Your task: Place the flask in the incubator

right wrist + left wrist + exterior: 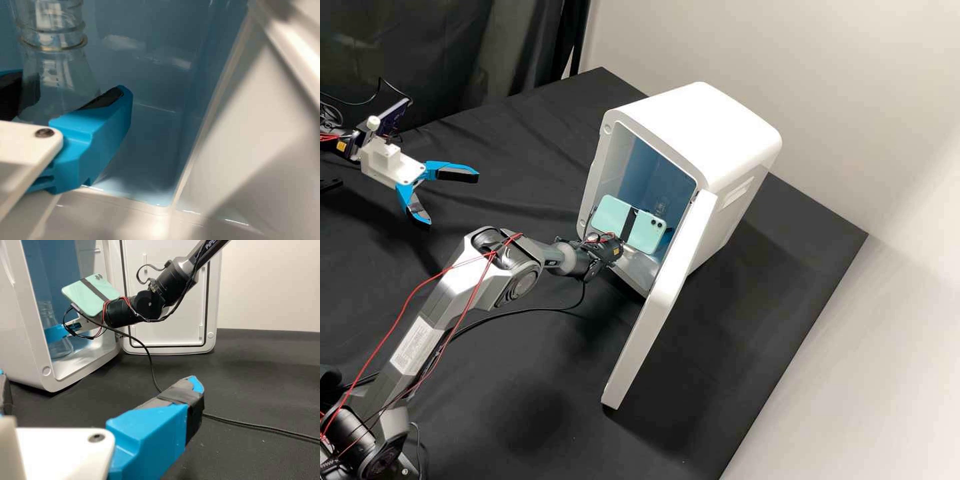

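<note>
The clear glass flask (55, 75) stands inside the white incubator (713, 147), on its pale floor against the blue lining. My right gripper (65, 97) is inside the chamber, shut on the flask's body, with a blue finger (95, 130) on each side. From the left wrist view the flask (56, 337) shows in the doorway with a blue finger (56, 332) across it. My left gripper (443, 195) hangs open and holds nothing above the bench, far left of the incubator.
The incubator door (653, 313) stands wide open, its lower edge on the black bench (520, 373). A mint-green flat device (630, 223) rides on the right wrist at the opening. A black cable (150, 365) trails across the bench.
</note>
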Controlling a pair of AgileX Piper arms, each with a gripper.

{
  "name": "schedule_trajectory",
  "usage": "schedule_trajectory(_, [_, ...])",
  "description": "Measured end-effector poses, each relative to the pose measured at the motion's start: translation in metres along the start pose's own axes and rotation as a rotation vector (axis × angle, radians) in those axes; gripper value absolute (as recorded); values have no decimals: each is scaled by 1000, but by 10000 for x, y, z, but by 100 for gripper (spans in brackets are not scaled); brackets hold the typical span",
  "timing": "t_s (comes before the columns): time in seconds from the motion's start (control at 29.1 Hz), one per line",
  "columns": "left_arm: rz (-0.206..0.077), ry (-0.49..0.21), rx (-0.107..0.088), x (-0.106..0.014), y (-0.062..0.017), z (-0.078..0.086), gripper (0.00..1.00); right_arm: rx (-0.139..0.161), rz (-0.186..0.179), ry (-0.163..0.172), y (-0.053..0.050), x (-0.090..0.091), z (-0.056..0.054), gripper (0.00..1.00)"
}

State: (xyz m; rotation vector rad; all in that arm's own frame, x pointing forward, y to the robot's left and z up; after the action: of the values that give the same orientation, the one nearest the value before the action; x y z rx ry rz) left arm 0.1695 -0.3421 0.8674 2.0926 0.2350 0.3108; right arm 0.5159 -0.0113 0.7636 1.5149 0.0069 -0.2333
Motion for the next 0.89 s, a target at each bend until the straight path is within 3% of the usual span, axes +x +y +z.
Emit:
schedule_trajectory(0.34, [0,0,0,0,0,0,100,0,0,0,0,0,0,0])
schedule_trajectory(0.38, [0,0,0,0,0,0,100,0,0,0,0,0,0,100])
schedule_trajectory(0.69, [0,0,0,0,0,0,100,0,-3,-3,-3,0,2,100])
schedule_trajectory(0.89, [1,4,-1,-3,2,-9,100,0,-25,-21,-23,-1,19,100])
